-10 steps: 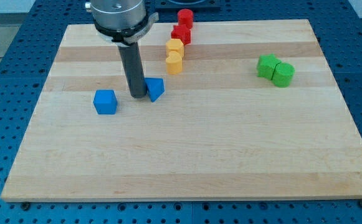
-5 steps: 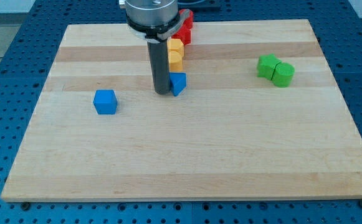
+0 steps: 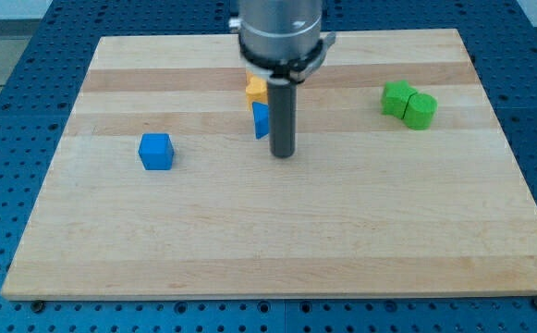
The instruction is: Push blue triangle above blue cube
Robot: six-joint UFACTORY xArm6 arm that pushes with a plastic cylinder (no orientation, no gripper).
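The blue cube (image 3: 156,151) sits on the wooden board (image 3: 277,231) at the view's left. The blue triangle (image 3: 261,120) stands near the board's middle, just below a yellow block (image 3: 255,88) and far to the right of the cube. My tip (image 3: 283,154) rests on the board right beside the triangle, at its right and slightly below it. The rod hides the triangle's right edge.
Two green blocks (image 3: 408,104) touch each other at the view's right. The arm's body hides the blocks above the yellow one at the view's top.
My tip moved right, pushing the blue triangle rightwards up to the yellow blocks, then passed to the triangle's right side. The blue cube has not moved.
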